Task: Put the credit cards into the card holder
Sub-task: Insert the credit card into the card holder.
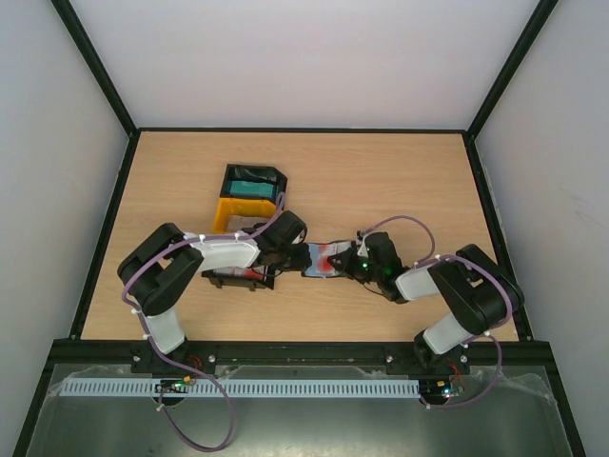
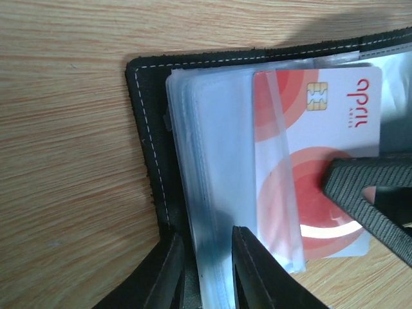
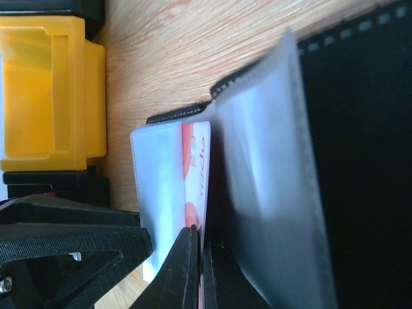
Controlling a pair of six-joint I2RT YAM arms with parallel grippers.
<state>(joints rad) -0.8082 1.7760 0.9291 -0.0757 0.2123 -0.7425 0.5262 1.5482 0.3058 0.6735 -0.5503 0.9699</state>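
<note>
card: red-and-white card (image 2: 322,161) was judged thin, stiff, light and slick, best pinched at its outer edge | place: its inner end was seen tucked under the clear sleeves (image 2: 212,161) of the open card holder (image 2: 145,129), mid-table | right gripper (image 3: 198,270): was closed tight on the card's edge | left gripper (image 2: 212,277): was clamped narrowly on the sleeve stack's edge

An open black card holder (image 2: 149,129) with pale stitching lies on the wooden table (image 2: 64,167). A red-and-white credit card (image 2: 322,135), chip uppermost, sits partly inside its clear sleeves (image 2: 212,148). The left gripper (image 2: 207,237) pinches the sleeve stack at the bottom edge, while the right gripper (image 2: 338,183) lays a ribbed black finger on the card's lower right.
</note>
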